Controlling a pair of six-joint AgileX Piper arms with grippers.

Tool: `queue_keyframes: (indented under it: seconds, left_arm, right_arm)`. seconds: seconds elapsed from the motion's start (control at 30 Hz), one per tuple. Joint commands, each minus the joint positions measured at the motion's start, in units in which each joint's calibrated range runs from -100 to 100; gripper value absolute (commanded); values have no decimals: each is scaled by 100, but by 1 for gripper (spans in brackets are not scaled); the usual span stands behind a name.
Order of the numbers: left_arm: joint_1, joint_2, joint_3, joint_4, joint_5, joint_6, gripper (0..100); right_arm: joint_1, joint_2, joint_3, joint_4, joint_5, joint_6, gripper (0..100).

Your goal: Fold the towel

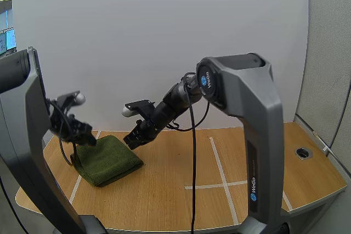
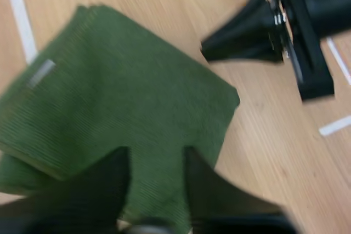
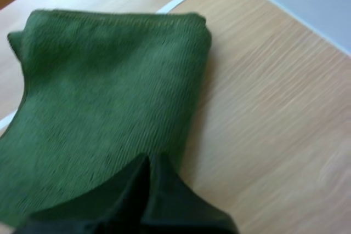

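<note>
Soft, bright light falls from above. In the high view the white wall (image 1: 137,26) is evenly lit, dimming slightly toward the corners, and the wooden table (image 1: 153,201) looks matte and evenly toned. The green towel (image 1: 107,160) throws only a thin, soft shadow along its near edge. The right arm (image 1: 249,124) carries a mild sheen on its grey shell. The wide lens bows the table's near edge and bends the left arm (image 1: 22,135) at the far left. In the wrist views the left gripper (image 2: 156,154) and right gripper (image 3: 148,160) read as near-black shapes, and a narrow shadow lines the towel's folded edge.
</note>
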Motion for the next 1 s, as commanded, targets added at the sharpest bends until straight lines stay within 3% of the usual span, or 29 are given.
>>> queue_keyframes:
  seconds: [0.0,0.07,0.1,0.27,0.5,0.8,0.97]
  left_arm:
    - [5,-38,293,-119,-420,277,0]
    - [5,-38,416,-169,-649,286,0]
    - [5,-38,450,-178,-777,286,0]
    - [5,-38,614,-169,-1158,286,0]
    - [5,157,1141,-141,-2834,357,0]
    - [5,850,1257,-330,-2992,503,0]
    - [5,866,1257,-513,-2992,576,0]
  right_arm:
    - [0,176,-286,165,157,141,60]
    - [0,295,-402,322,157,141,82]
    - [0,359,-452,378,133,141,84]
    - [20,725,-648,448,-85,141,77]
    - [47,997,-810,592,-292,112,77]
    - [155,1273,-810,587,49,130,76]
    - [171,1273,-810,621,692,133,59]
